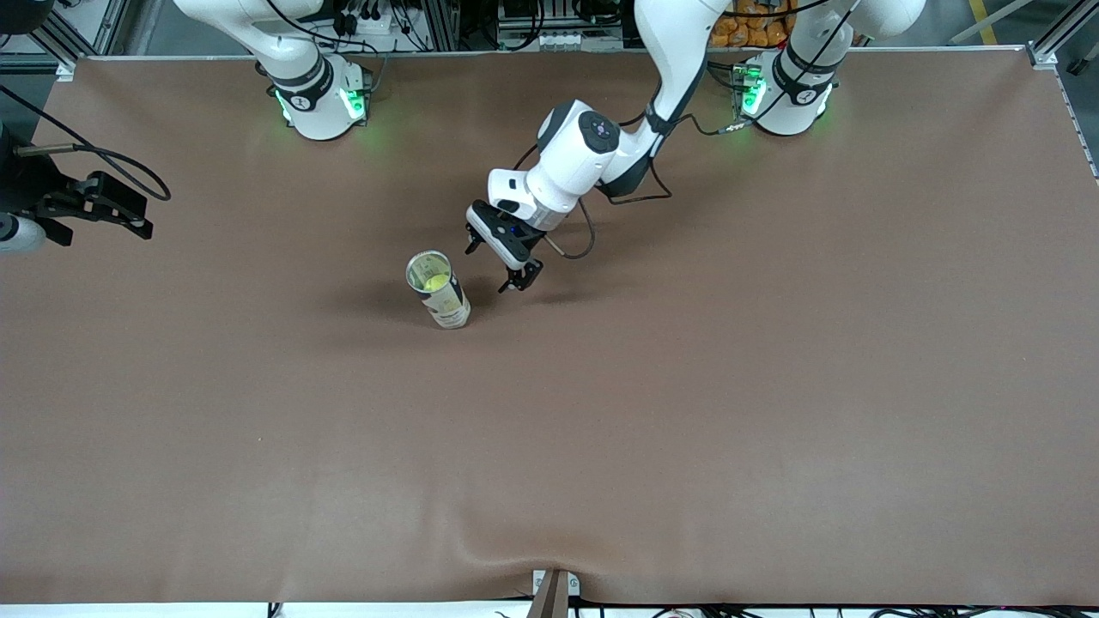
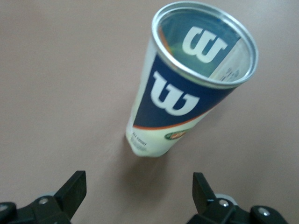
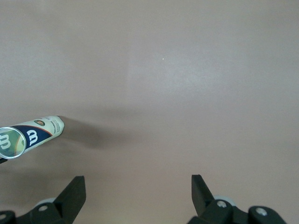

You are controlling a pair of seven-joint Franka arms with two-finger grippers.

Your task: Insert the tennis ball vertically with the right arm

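Ball (image 1: 435, 281), yellow-green, inside upright round can (image 1: 439, 290) with metal rim, on matte brown table (image 1: 687, 412). Left gripper (image 1: 495, 266) beside can, open, holding nothing. Right gripper (image 3: 135, 196) high over table, open, empty.

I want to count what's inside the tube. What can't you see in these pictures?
- Front view: the wall of the tube hides all but a yellow patch of the ball, so no count is possible.
- Left wrist view: the tube's small print is blurred.
- Right wrist view: the picture's edge cuts the tube's rim.
- Front view: the top edge cuts off the right arm.
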